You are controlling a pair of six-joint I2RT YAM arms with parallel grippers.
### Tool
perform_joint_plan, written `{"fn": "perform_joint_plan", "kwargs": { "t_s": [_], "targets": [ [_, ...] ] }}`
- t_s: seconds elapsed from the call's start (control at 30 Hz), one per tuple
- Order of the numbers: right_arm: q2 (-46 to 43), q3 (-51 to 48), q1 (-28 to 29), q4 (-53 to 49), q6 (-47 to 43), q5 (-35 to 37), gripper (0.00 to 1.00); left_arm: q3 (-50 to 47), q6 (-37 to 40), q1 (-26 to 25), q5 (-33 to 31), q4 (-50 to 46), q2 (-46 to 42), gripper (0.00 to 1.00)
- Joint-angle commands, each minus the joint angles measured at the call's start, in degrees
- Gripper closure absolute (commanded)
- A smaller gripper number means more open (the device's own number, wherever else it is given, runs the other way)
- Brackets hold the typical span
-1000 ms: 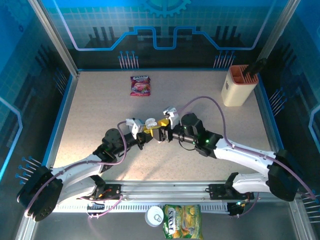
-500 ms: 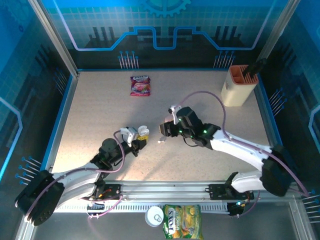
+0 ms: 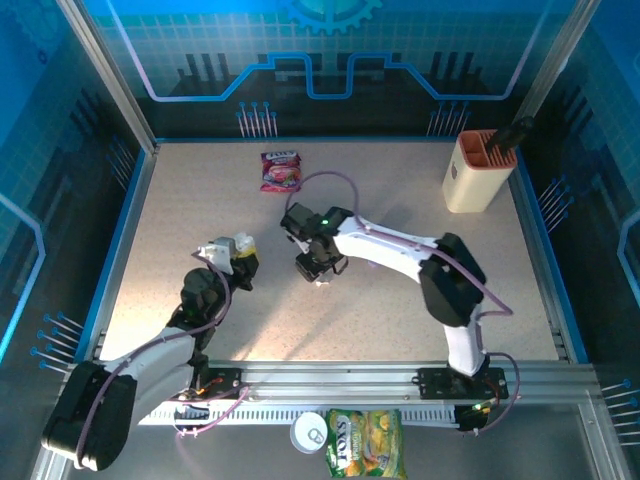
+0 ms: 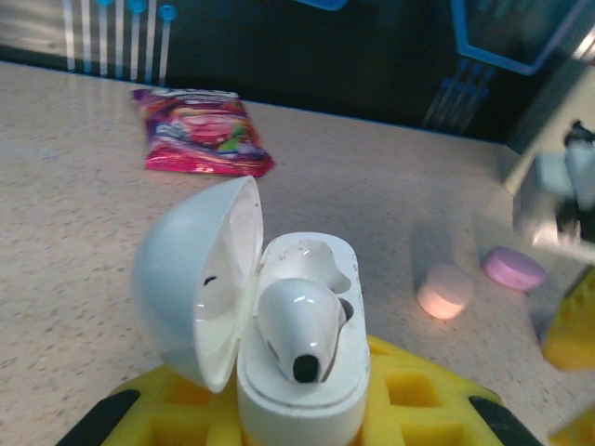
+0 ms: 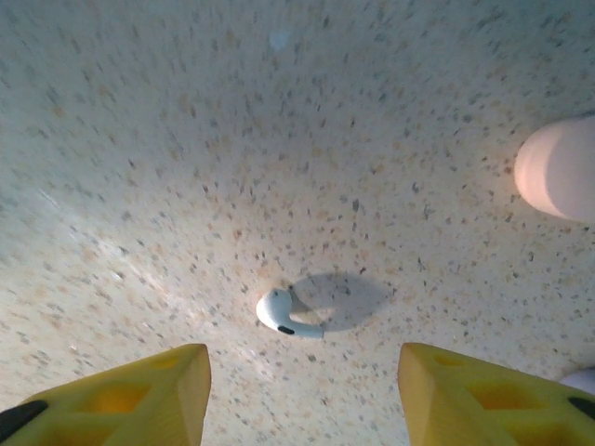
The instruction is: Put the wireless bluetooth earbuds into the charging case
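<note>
item: loose white earbud point(image 5: 286, 316), glossy plastic, short stem with a dark tip, lying on its side on the speckled beige table point(image 5: 186, 139) beside its own round shadow. position to tool: just beyond the gap of the right gripper point(image 5: 302, 364), roughly centred between its two yellow fingers point(image 5: 130, 395), touched by neither. right gripper: jaws spread apart with nothing between them, aimed down at the tabletop. second earbud point(image 4: 296, 325): white, seated in one well of the charging case point(image 4: 256, 372), dark tip toward the wrist camera. charging case: white, smooth, pebble-rounded, hinged lid swung open to the left, pinched at its base by the left gripper point(image 4: 299, 423), whose yellow moulded fingers press in from both sides. arms, overhead view: the right arm reaches from its base up and across to the table's centre, elbow sharply bent, wrist turned downward. the left arm stretches forward on the left side, carrying the case clear of the surface, well apart from the right gripper. nearby: a closed pink case point(image 4: 444, 290) and a closed purple case point(image 4: 514, 268), both rounded and matte, side by side on the table. farther off: a crinkled pink snack packet point(image 4: 200, 144) toward the back edge, and a beige holder point(image 3: 478, 172) in the far right corner.
</note>
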Motion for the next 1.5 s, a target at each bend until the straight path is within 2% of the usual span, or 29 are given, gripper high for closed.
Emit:
{"fn": "perform_joint_plan", "kwargs": {
  "t_s": [0.0,0.13,0.27,0.77,1.23,1.33,1.47],
  "targets": [
    [5.3,6.7,1.7,-14.7,-4.0,5.2,0.45,0.2,-4.0,2.3,1.7,4.7,1.9,0.97],
    [9.6,11.1,2.5,-18.8,-6.6,4.9,0.48,0.2,-4.7,3.0,1.4,5.2,2.0,0.97],
    [12.8,14.3,3.2,-21.0,-7.9,4.7,0.56,-0.1,-5.1,3.4,1.4,4.6,1.0,0.96],
    [21.8,21.7,3.5,-24.1,-9.7,2.0,0.60,0.2,-5.0,3.5,1.4,4.5,0.9,0.96],
    [24.5,22.4,2.6,-23.8,-8.5,2.1,0.72,1.0,-3.9,3.5,6.0,5.5,2.7,0.95],
    [24.1,21.8,2.3,-22.9,-7.8,2.3,0.77,1.2,-4.0,3.5,7.6,6.9,3.9,0.95],
    [21.6,19.7,2.0,-21.0,-7.0,2.6,0.79,1.0,-4.6,3.5,9.3,10.1,6.1,0.95]
  ]
}}
